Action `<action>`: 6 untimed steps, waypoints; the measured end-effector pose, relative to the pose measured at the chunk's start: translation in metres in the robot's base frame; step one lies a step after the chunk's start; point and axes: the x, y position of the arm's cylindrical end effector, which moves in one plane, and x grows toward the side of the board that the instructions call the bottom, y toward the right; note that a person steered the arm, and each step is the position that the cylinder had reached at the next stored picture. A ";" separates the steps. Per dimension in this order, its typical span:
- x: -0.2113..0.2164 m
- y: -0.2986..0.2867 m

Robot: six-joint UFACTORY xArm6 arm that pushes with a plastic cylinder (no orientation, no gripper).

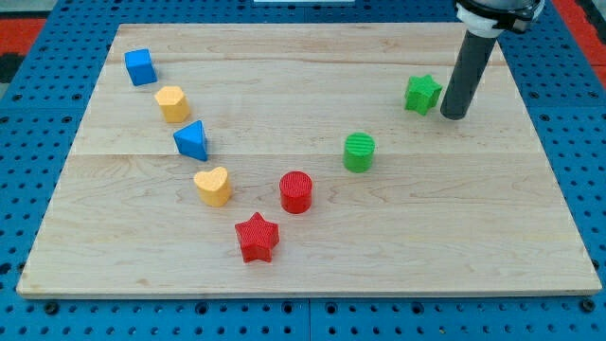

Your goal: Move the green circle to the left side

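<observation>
No brand, label or writing can be read anywhere on the wooden board (303,256) or the blocks.

At the upper left of the frame a blue cube (140,67) sits near the board's left edge. Below and right of it runs a slanting line: a yellow hexagon-like block (172,103), a blue triangle (191,140), then a yellow heart (213,186). Lower centre, a red star (257,237) lies nearest the board's bottom edge, with a red circle (296,191) just up and right of it.

The green circle (359,152) stands right of centre, apart from every other block, with bare wood on its left up to the slanting line. At the upper right a green star (422,94) lies just beside the dark rod; my tip (454,115) rests on the wood immediately right of that star, well apart from the green circle and near the board's right edge. The rod has no jaws, so nothing is grasped.

Blue perforated table (57,322) surrounds the board.
</observation>
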 end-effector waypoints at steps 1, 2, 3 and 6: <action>-0.037 -0.087; -0.043 -0.097; -0.069 -0.064; 0.076 -0.068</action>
